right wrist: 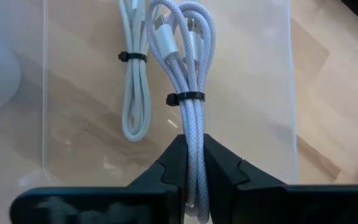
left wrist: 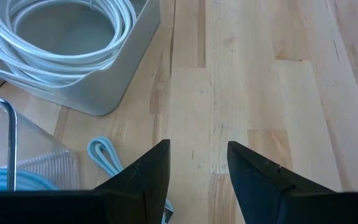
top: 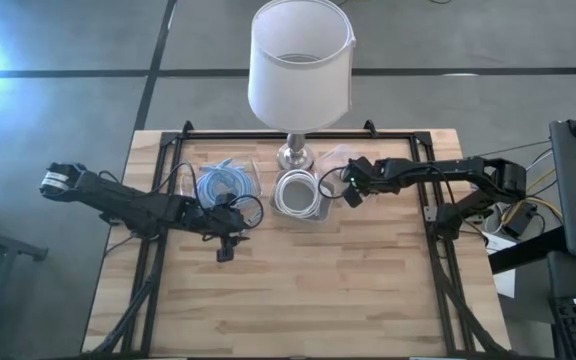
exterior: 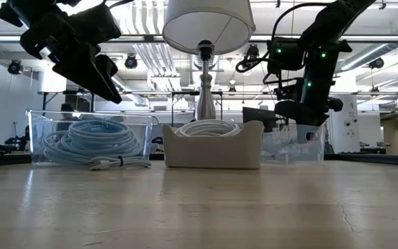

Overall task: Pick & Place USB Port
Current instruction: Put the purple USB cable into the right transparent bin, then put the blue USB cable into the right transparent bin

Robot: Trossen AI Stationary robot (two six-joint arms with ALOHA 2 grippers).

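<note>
A bundled white braided USB cable (right wrist: pixel 191 81), bound by a black tie, runs out from between the shut fingers of my right gripper (right wrist: pixel 194 140), over a clear bin (right wrist: pixel 278 74) at the table's far right (top: pixel 336 160). A second tied white cable (right wrist: pixel 134 93) lies flat on that bin's floor. My left gripper (left wrist: pixel 199 149) stands open above bare wood near the table's middle (top: pixel 226 250), with nothing between its fingers. My right gripper pinches the bundle's several strands (right wrist: pixel 194 124) between its two fingers, just behind the black tie, on the looped end's side. The fingers slant down from the table's right and lie along the bundle. The plug ends reach ahead over the bin floor; whether they rest on it, I cannot tell.
A white lamp (top: pixel 300 60) stands at the far middle. In front of it is a white bin holding a coiled white cable (top: pixel 297 193). To its left, a clear bin holds light-blue cables (top: pixel 226 185); one blue bundle (left wrist: pixel 104 155) lies on the table beside my left gripper.
</note>
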